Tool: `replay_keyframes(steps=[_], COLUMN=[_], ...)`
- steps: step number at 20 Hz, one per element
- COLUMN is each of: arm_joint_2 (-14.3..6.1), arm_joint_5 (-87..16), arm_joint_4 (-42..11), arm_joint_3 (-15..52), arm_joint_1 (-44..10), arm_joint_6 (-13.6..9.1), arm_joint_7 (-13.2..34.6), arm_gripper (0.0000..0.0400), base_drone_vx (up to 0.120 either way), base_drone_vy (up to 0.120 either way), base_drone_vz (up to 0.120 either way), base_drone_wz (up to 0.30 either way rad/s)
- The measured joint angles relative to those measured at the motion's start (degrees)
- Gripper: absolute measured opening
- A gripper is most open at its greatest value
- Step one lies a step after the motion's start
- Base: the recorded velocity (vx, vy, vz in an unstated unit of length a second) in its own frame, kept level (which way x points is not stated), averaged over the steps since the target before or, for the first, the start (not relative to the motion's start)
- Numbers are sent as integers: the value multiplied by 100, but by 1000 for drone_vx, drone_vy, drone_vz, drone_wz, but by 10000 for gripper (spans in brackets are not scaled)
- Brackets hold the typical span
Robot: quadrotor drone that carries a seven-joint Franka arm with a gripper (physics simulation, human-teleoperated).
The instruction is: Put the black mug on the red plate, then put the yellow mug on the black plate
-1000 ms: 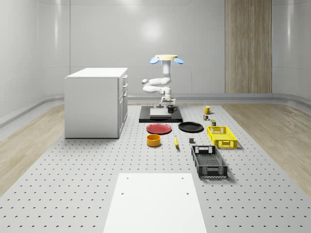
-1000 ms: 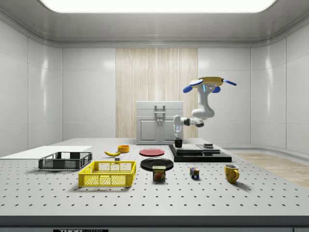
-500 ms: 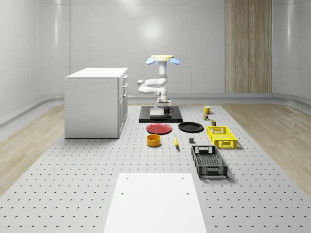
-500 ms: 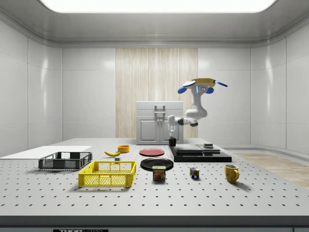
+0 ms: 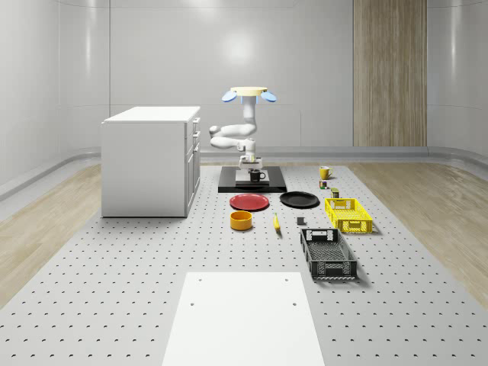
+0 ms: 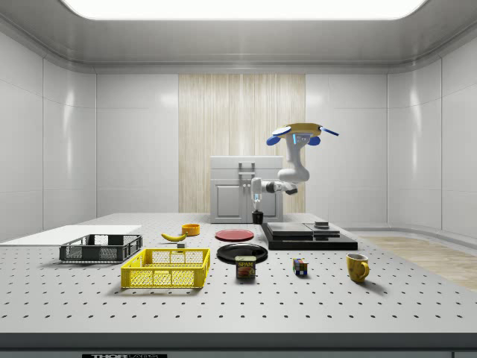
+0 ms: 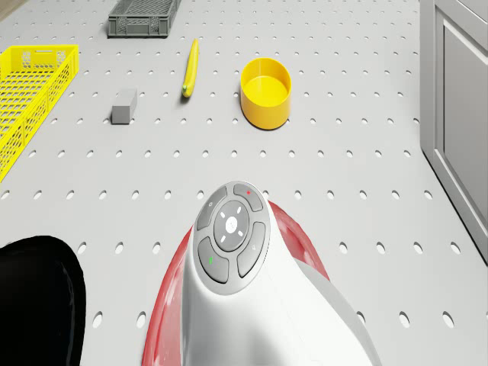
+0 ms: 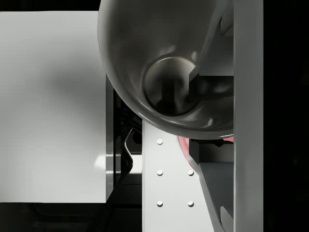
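Note:
My gripper [image 5: 252, 168] is shut on the black mug [image 5: 256, 175], carrying it in the air by its rim. In the side view the black mug [image 6: 257, 217] hangs just past the edge of the black platform [image 6: 309, 240], close to the red plate [image 6: 234, 234] and higher than it. The wrist view looks into the black mug [image 8: 169, 77], with a sliver of the red plate [image 8: 185, 147] below it. The drone [image 5: 245, 93] hovers above the platform's front part. The black plate [image 5: 299, 200] lies beside the red plate [image 5: 250, 202]. The yellow mug [image 5: 325, 172] stands on the table at the whole-scene view's right.
A white cabinet [image 5: 151, 158] stands at the whole-scene view's left. In front of the plates lie a yellow bowl [image 5: 241, 219], a banana [image 5: 276, 223], a small grey block [image 5: 300, 221], a yellow crate [image 5: 348, 214] and a dark crate [image 5: 328, 254]. A can [image 6: 245, 267] and a cube [image 6: 299, 266] sit near the yellow mug [image 6: 357, 266].
The drone, the arm and the held black mug have moved toward the whole-scene view's left, from over the black platform to its edge near the red plate. Nothing else moved.

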Motion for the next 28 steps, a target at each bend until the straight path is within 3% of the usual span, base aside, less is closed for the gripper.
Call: replay_keyframes(steps=[4, 25, 28], arm_joint_2=[-19, -107, -130], arm_joint_5=[9, 51, 61], arm_joint_4=[1, 9, 9], arm_joint_3=[4, 23, 27], arm_joint_1=[-8, -46, -10], arm_joint_6=[18, 100, 121], arm_joint_7=[7, 37, -1], arm_gripper=[110, 110, 110], base_drone_vx=[120, 120, 13], base_drone_vy=[-100, 0, 0], base_drone_vz=[0, 0, 0], base_drone_wz=[0, 0, 0])
